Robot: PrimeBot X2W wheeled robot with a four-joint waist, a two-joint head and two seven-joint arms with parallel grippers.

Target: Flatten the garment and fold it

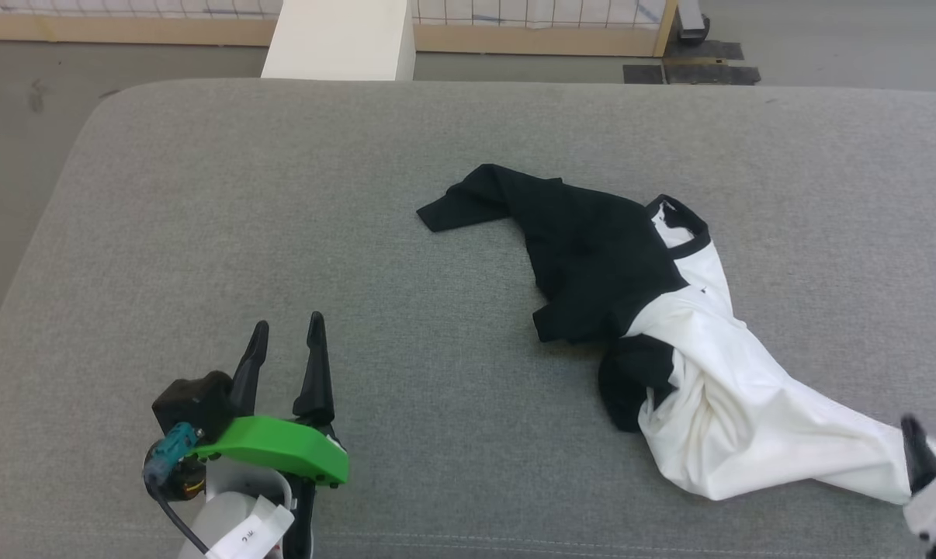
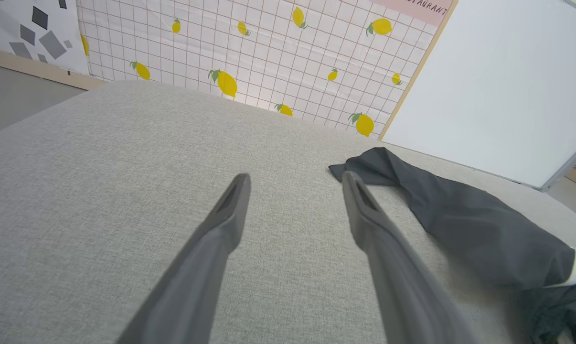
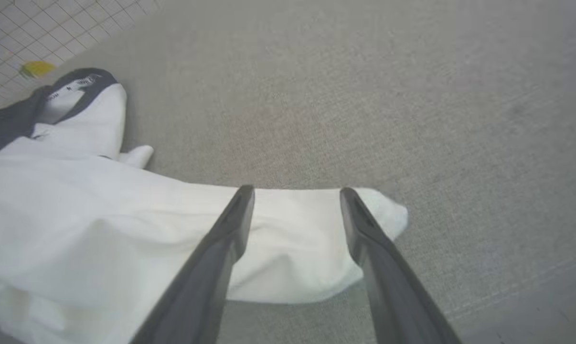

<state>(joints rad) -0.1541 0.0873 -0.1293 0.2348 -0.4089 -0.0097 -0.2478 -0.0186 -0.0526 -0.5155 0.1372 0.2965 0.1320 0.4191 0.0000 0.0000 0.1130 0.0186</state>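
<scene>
The garment (image 1: 654,326) lies crumpled on the grey cushion (image 1: 282,194), black panels to the left and far side, a twisted white panel trailing toward the lower right, its black-trimmed neck opening (image 1: 681,221) at the far side. My right gripper (image 1: 934,442) stands open at the lower right, fingers apart over the white end (image 3: 293,239) of the cloth, gripping nothing. My left gripper (image 1: 286,341) is open over bare cushion at the lower left, well left of the garment. In the left wrist view a black sleeve (image 2: 436,205) lies just right of the fingertips.
The cushion's far edge meets a grey floor, with a white post (image 1: 340,39) and a lemon-patterned gridded panel (image 2: 269,57) behind it. A white board (image 2: 507,86) stands beyond the cushion in the left wrist view. Bare cushion lies left of the garment.
</scene>
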